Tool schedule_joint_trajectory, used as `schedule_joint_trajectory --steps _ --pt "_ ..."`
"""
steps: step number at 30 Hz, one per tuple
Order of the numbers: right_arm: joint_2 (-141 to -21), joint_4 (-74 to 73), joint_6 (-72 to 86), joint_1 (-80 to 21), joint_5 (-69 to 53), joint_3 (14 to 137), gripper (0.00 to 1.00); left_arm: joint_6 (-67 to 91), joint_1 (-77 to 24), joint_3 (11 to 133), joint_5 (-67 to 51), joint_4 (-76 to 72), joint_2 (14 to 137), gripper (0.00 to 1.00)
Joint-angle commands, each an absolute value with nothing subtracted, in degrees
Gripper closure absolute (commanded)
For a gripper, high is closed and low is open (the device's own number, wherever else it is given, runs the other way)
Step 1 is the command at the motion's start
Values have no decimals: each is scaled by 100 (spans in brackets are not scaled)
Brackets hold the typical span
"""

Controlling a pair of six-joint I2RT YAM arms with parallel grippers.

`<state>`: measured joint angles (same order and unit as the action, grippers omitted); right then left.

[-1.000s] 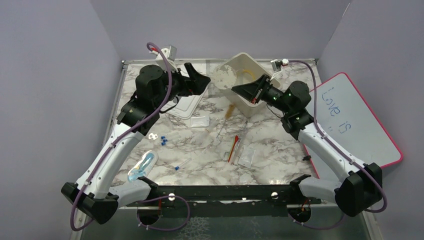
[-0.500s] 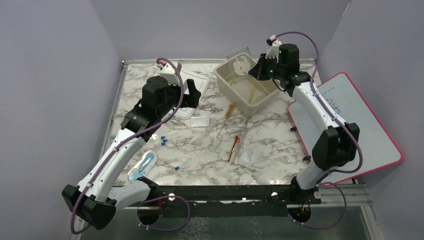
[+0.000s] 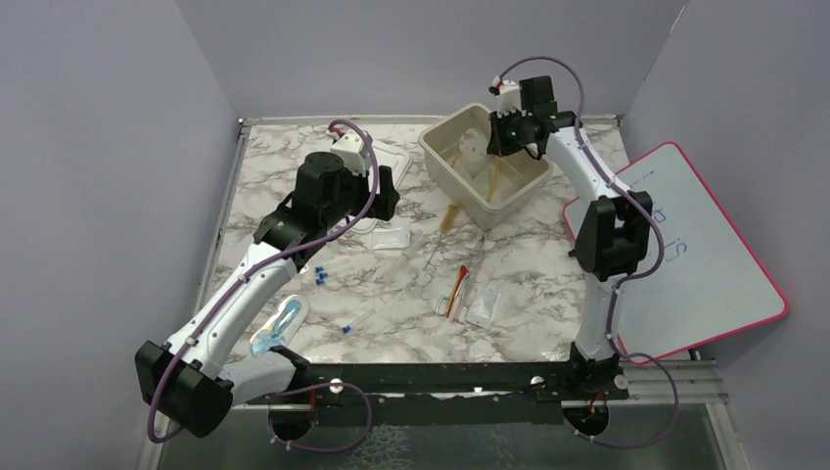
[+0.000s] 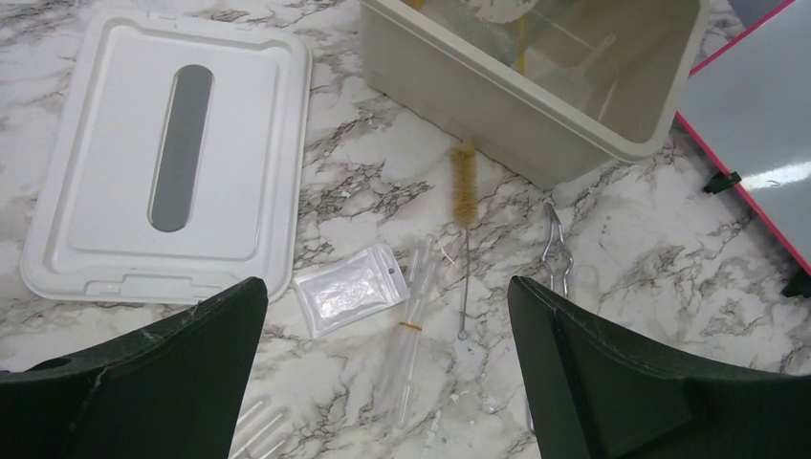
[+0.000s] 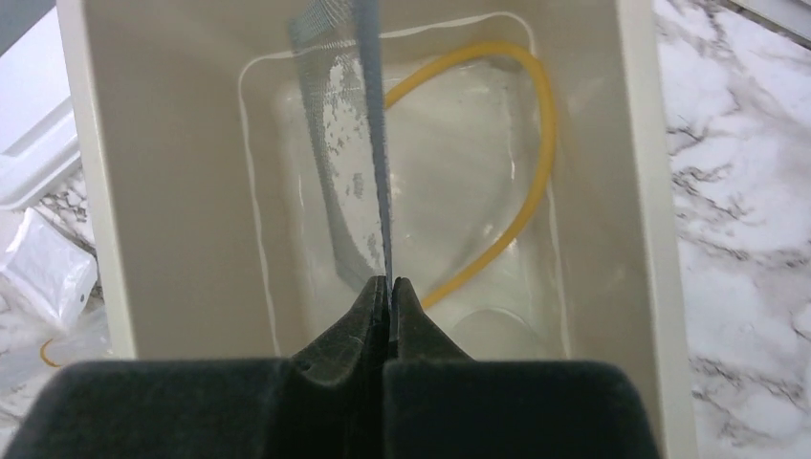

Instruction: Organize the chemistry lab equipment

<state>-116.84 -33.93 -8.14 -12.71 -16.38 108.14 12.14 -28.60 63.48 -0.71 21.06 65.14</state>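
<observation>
My right gripper (image 5: 389, 280) is shut on the edge of a thin grey mesh sheet (image 5: 368, 143), which hangs over the open beige bin (image 5: 81, 191). An amber tubing coil (image 5: 536, 163) lies inside the bin. In the top view this gripper (image 3: 497, 137) hovers at the bin's far side. My left gripper (image 4: 384, 287) is open and empty above a clear packet (image 4: 346, 292) and a banded bundle of clear tubes (image 4: 416, 320). A bristle brush (image 4: 464, 186) and thin metal tongs (image 4: 557, 251) lie near the bin. The red-tipped dropper (image 3: 458, 284) and blue-capped pieces (image 3: 319, 272) rest mid-table.
The bin's white lid (image 4: 163, 163) lies flat at the back left. A pink-edged whiteboard (image 3: 685, 245) leans at the table's right side. More clear packets (image 3: 484, 305) and a blue-tinted packet (image 3: 279, 328) lie toward the near edge.
My right arm swung down and across, carrying the mesh sheet over the bin. My left gripper opened wider and came down beside the lid.
</observation>
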Motion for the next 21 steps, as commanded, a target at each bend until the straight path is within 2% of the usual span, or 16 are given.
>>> schedule_joint_trajectory --steps 1,6,9,12,16,21 --pt "-12204 -4105 -1289 -1239 -2454 11393 99 1096 -2848 6261 -323 1840 6596 1" --pt "-12508 -4093 -1215 -1247 -2784 11494 99 1099 -2854 6183 -369 1718 6566 1" --pt "-12634 -4057 -1168 -1252 -2783 11461 95 1086 -2853 6078 -472 1539 6467 1" --pt "-12700 -4006 -1115 -1260 -2767 11435 86 1074 -2853 5990 -579 1428 6424 1" --pt "-12654 -3876 -910 -1271 -2565 11414 66 1055 -2853 5950 -602 1410 6439 1" --pt "-12108 -3560 -432 -1269 -1972 11209 58 1031 -2856 5925 -664 1403 6429 1"
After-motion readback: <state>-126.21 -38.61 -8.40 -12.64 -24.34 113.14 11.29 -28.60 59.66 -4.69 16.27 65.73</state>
